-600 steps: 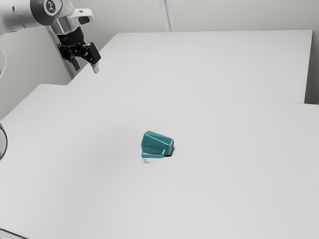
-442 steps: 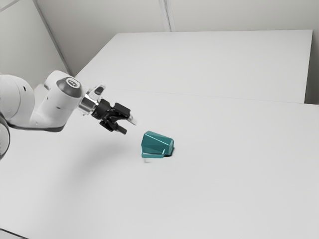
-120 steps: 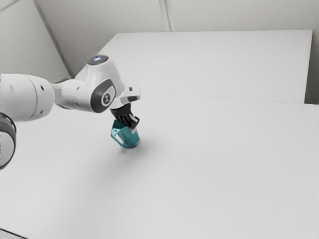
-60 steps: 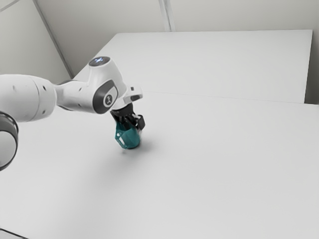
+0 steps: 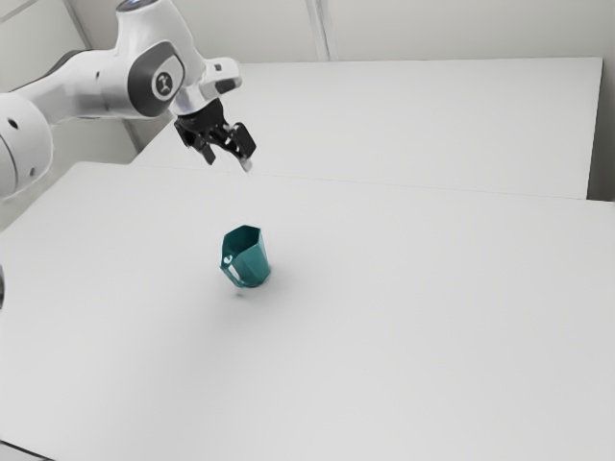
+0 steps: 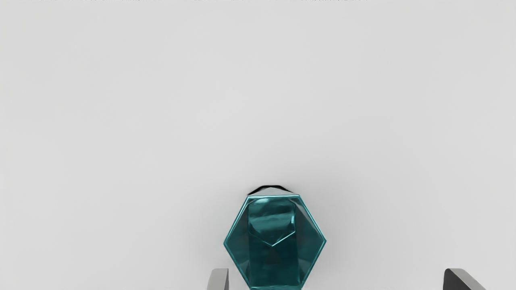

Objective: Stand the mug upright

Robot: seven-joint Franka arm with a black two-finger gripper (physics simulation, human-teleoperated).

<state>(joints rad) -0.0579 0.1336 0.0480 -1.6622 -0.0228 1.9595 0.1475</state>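
Observation:
High above the table, my gripper [image 5: 229, 165] is open and holds nothing. Below it the teal six-sided mug [image 5: 250, 261] stands on its base, its mouth facing up and its handle toward the exterior view's left. In the wrist view I look down into the mug [image 6: 274, 262], whose hexagonal rim and inner floor show. There the fingertips of my gripper [image 6: 336, 278] stand wide apart, and the mug appears closer to one of them, with a gap in height between.
The white table [image 5: 404, 327] carries the mug. Behind it lies another white surface [image 5: 413, 115], reaching toward a pale wall [image 5: 461, 29].
Half a second ago my gripper was down at the mug's rim; it has risen well above. Over the earlier frames, the mug went from lying on its side to upright, further to the exterior view's left.

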